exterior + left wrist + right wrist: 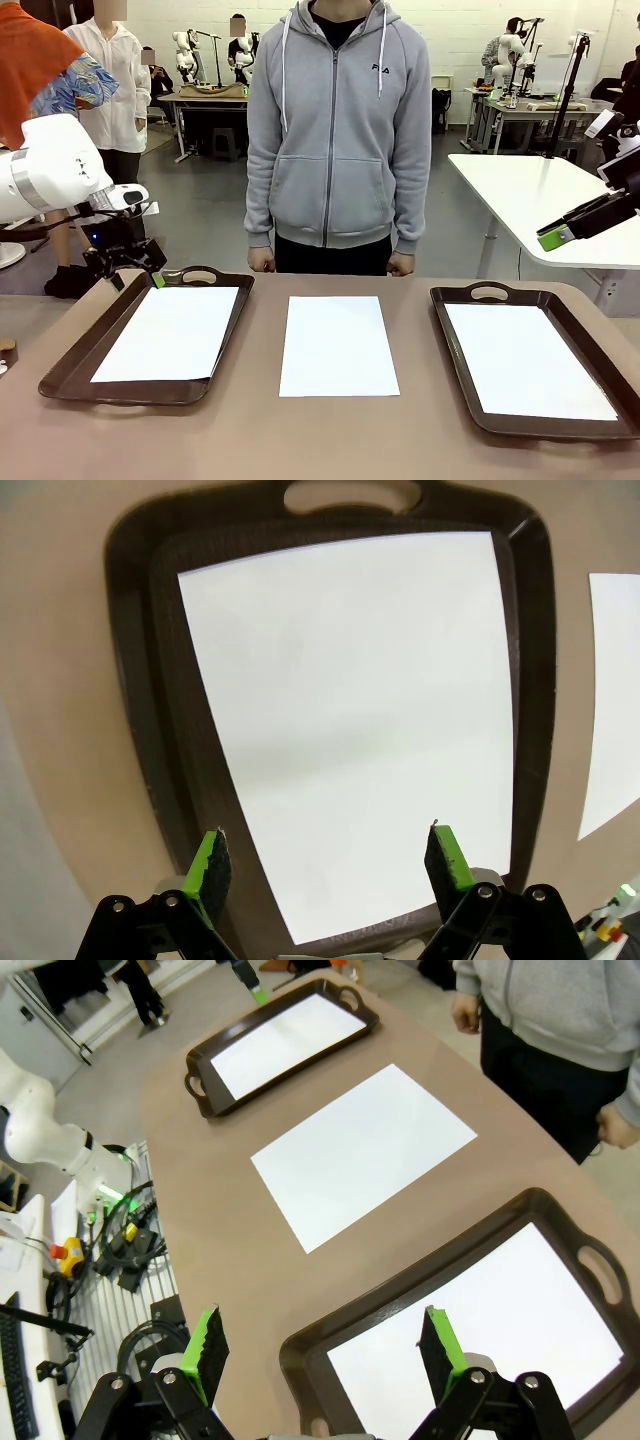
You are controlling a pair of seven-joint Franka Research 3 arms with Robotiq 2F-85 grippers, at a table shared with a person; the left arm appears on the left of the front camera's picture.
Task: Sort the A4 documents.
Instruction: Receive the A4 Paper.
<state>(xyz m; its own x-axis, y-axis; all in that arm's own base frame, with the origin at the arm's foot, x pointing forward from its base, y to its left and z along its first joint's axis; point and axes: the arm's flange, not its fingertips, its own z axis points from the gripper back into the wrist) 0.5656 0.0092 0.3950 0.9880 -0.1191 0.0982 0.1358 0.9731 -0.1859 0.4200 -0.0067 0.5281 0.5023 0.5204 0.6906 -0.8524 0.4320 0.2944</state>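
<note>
Three A4 documents show as plain white sheets. One lies in the left brown tray (150,392), (135,680), a little askew (170,333), (350,720). Another lies bare on the table's middle (336,345), (365,1150). The third (525,360), (490,1330) lies in the right tray (455,360), (400,1290). My left gripper (145,272), (328,865) hovers open above the left tray's far-left corner. My right gripper (555,235), (325,1350) hangs open, high above the right tray's outer side. Neither holds anything.
A person in a grey hoodie stands at the table's far edge, hands (262,260) hanging just behind it, in line with the middle sheet. Bare brown tabletop (260,430) runs between the trays and along the near edge. A small object (5,352) sits at the far left.
</note>
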